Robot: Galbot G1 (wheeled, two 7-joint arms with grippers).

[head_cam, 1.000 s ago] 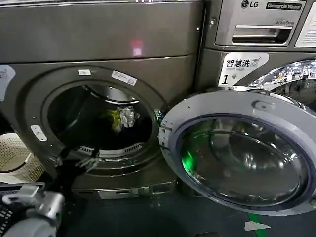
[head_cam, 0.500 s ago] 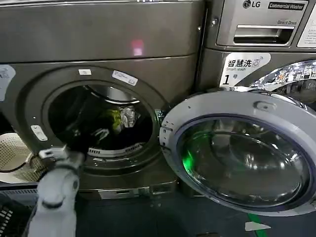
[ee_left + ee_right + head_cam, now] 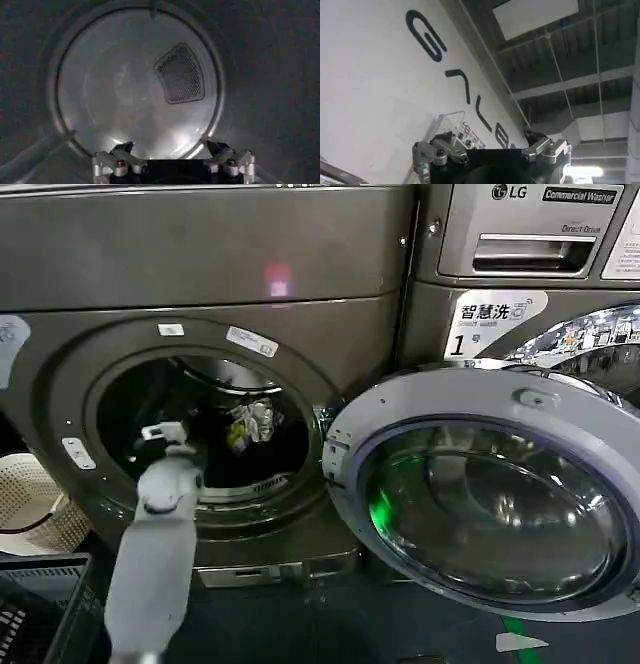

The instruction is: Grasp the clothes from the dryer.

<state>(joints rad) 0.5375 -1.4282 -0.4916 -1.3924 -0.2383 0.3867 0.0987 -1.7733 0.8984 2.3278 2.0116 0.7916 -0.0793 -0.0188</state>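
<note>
The dryer (image 3: 210, 274) is the big dark grey-bronze machine on the left, with its round porthole open. Inside the drum lie the clothes (image 3: 250, 422), a small heap of white-grey and yellow-green fabric with something dark beneath. My left arm (image 3: 165, 484) reaches through the porthole, its wrist just left of the heap. My left gripper (image 3: 170, 150) is open inside the drum and empty. It faces the steel back wall (image 3: 115, 85) and a perforated vent (image 3: 181, 74). My right gripper (image 3: 490, 142) is open and empty, held away from the dryer and pointing up at a lettered white wall and a ceiling.
The dryer's round glass door (image 3: 490, 494) hangs open to the right of the porthole. An LG-labelled machine (image 3: 530, 234) stands at the right. A white slotted basket (image 3: 30, 504) sits at the left, with a dark crate (image 3: 40, 604) below it.
My left arm has moved forward and pushed its gripper through the porthole into the drum, closer to the clothes. The clothes and door have not moved.
</note>
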